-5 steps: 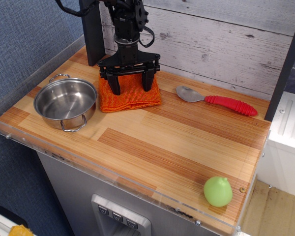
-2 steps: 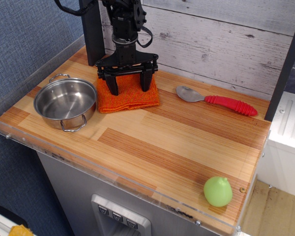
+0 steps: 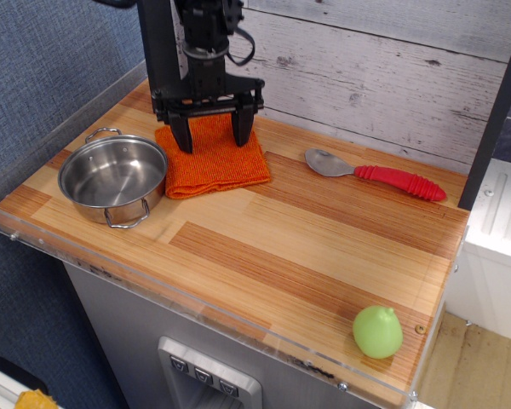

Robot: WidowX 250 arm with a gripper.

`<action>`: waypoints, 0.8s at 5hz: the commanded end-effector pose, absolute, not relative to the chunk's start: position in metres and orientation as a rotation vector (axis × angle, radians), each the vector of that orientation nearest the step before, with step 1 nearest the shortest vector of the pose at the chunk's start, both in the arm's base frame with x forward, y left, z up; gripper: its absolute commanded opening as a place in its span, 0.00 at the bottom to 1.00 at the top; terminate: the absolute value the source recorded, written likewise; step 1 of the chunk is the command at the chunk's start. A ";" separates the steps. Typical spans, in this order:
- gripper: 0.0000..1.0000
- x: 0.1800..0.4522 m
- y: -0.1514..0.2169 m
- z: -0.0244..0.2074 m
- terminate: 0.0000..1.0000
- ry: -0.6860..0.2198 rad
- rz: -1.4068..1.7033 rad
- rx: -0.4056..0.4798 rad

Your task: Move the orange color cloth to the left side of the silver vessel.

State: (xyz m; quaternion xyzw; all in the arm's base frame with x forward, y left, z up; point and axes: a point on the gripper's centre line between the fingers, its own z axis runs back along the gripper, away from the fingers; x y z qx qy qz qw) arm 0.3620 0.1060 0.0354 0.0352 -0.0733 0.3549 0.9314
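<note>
The orange cloth lies flat on the wooden table, just right of the silver vessel, with its left edge close to the pot's rim. The pot stands upright and empty near the table's left edge. My gripper hangs over the back half of the cloth with its two black fingers spread wide apart, tips down on or just above the fabric. I cannot tell whether the tips touch it. The back edge of the cloth is hidden behind the gripper.
A metal spoon with a red handle lies at the back right. A green pear-shaped object sits at the front right corner. A clear acrylic rim borders the table's left and front. A plank wall stands behind.
My gripper has moved left and up. The orange cloth has shifted left with it, closer to the pot. The fingers stay spread.
</note>
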 end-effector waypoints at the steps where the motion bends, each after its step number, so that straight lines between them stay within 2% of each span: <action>1: 1.00 0.368 0.115 0.093 0.00 -0.287 0.750 0.046; 3: 1.00 0.362 0.111 0.108 0.00 -0.223 0.732 0.081; 4: 1.00 0.355 0.097 0.111 0.00 -0.210 0.714 0.068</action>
